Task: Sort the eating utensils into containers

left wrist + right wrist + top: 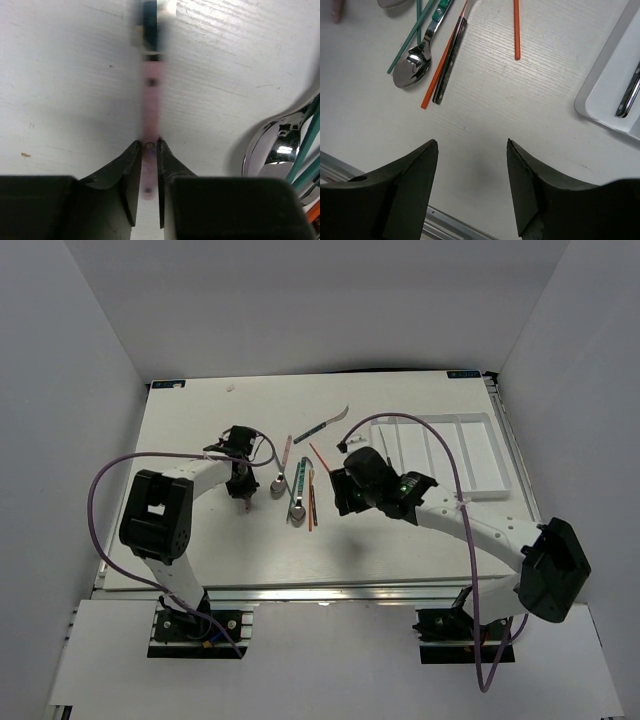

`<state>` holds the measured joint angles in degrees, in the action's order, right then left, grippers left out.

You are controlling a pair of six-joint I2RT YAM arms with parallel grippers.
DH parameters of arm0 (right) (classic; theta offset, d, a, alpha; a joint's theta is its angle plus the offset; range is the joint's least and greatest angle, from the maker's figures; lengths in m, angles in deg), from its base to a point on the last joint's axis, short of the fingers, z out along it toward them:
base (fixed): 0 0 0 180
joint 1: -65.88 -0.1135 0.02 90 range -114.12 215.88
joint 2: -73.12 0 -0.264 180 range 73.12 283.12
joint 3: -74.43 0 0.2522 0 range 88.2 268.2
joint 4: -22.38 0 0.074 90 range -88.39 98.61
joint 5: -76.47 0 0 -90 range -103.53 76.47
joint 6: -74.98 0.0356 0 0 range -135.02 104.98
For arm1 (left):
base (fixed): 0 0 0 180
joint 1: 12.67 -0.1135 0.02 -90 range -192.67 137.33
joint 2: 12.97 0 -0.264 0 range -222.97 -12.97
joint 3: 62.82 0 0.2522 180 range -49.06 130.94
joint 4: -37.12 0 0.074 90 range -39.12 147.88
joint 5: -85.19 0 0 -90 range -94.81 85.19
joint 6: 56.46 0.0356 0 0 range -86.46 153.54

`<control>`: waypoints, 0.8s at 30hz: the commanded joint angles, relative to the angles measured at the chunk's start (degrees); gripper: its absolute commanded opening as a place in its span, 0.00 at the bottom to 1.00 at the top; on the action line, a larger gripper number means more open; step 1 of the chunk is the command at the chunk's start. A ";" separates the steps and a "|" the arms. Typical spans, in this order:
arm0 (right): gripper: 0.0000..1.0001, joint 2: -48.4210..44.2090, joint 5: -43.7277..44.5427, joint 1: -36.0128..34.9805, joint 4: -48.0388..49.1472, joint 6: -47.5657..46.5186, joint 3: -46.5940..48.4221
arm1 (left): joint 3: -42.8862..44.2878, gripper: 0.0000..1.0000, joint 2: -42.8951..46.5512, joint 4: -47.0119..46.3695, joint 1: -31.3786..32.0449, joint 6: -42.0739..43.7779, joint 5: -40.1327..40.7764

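Observation:
My left gripper (149,146) is shut on the pink handle (150,97) of a utensil lying flat on the table; its far end is blurred. From above, that gripper (243,494) points down, left of the loose utensils. Two spoons (278,482) (297,510), teal-handled pieces, a knife (330,423) and orange chopsticks (310,502) lie mid-table. My right gripper (472,145) is open over bare table with nothing between its fingers. Beyond it lie a spoon (411,66), an orange chopstick (441,67) and a dark-handled utensil (450,62). The white tray (487,455) of containers is at the right.
A dark utensil (630,92) lies in the tray's near compartment (605,87). A second orange chopstick (516,30) lies alone between the pile and the tray. A spoon bowl (275,150) and teal handles (310,137) sit right of my left gripper. The table's metal front edge (350,170) is close.

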<state>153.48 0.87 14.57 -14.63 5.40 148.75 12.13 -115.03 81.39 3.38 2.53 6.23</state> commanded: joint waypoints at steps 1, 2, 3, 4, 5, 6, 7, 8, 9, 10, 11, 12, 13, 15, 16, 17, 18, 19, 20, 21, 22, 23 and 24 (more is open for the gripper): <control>0.63 -3.80 -0.51 0.42 2.50 -1.35 -0.96 | -4.15 0.26 -3.76 0.87 0.82 -1.95 -0.07; 0.64 -4.41 -0.59 0.68 3.46 -1.44 -2.01 | -4.41 0.22 -3.93 0.88 1.00 -2.04 0.11; 0.66 -5.72 -1.29 0.86 4.08 -1.70 -2.80 | -5.02 0.15 -3.67 0.79 1.08 -2.30 0.37; 0.68 -6.43 -2.17 1.03 5.13 -2.05 -3.59 | -5.37 0.13 -3.50 0.70 1.78 -2.48 0.29; 0.70 -7.14 -3.22 1.47 7.05 -2.23 -5.43 | -5.81 0.09 -3.15 0.70 2.31 -2.48 1.07; 0.70 -8.28 -5.23 1.82 8.20 -2.32 -6.32 | -5.90 0.04 -2.01 1.48 3.01 -2.57 1.86; 0.72 -8.90 -6.21 2.44 9.35 -2.23 -7.20 | -5.99 0.00 -1.22 1.93 4.15 -3.01 2.74; 0.77 -9.34 -7.26 2.88 10.75 -2.14 -9.03 | -5.99 0.00 0.01 2.37 4.77 -3.27 4.14; 0.80 -9.95 -9.62 3.14 13.46 -2.06 -9.75 | -5.82 0.00 1.41 3.24 5.47 -3.71 7.38; 0.82 -10.13 -10.95 3.58 14.97 -1.80 -10.54 | -5.64 0.00 4.91 3.68 7.39 -4.50 9.06; 0.84 -10.22 -12.53 3.67 16.38 -1.62 -11.24 | -5.38 0.00 6.94 3.86 8.28 -4.85 10.38; 0.86 -10.31 -14.90 3.67 19.17 -1.27 -12.03 | -5.12 0.00 9.05 3.69 9.34 -5.12 11.27; 0.89 -10.40 -15.96 3.67 20.51 -0.13 -12.39 | -5.11 0.00 13.60 3.08 11.26 -5.21 11.19; 0.89 -10.74 -14.67 3.67 22.27 2.15 -13.09 | -5.90 0.00 18.19 -0.85 12.68 -5.12 8.48; 0.89 -11.10 -14.31 3.67 24.63 4.51 -13.44 | -7.91 0.00 20.48 -3.23 13.30 -4.68 2.11; 0.89 -11.62 -12.74 3.76 25.96 5.67 -14.05 | -9.14 0.00 24.59 -5.43 13.39 -4.68 -1.26; 0.89 -13.02 -12.20 3.67 27.27 6.98 -14.67 | -10.38 0.00 26.46 -9.54 13.48 -5.03 -4.16; 0.89 -13.90 -12.11 3.76 30.25 8.21 -15.89 | -12.82 0.00 28.13 -11.76 13.56 -5.64 -9.33; 0.89 -15.65 -11.32 3.76 31.49 10.66 -16.86 | -14.15 0.00 31.02 -16.31 13.83 -6.08 -11.64; 0.89 -16.37 -10.71 3.76 32.55 11.91 -17.13 | -15.47 0.00 32.35 -18.53 14.00 -6.35 -14.88; 0.88 -16.89 -10.01 3.85 33.34 14.09 -17.05 | -18.10 0.00 34.80 -20.98 14.27 -6.61 -18.57; 0.88 -17.51 -9.13 3.85 33.53 15.07 -16.87 | -19.34 0.00 35.96 -25.10 14.44 -6.87 -20.17; 0.88 -17.52 -9.12 3.85 33.79 15.78 -16.18 | -20.40 0.00 36.84 -26.88 14.88 -7.75 -21.41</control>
<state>137.87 -10.26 18.24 11.55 15.43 131.75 -4.81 -80.65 65.34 17.28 -3.24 -4.65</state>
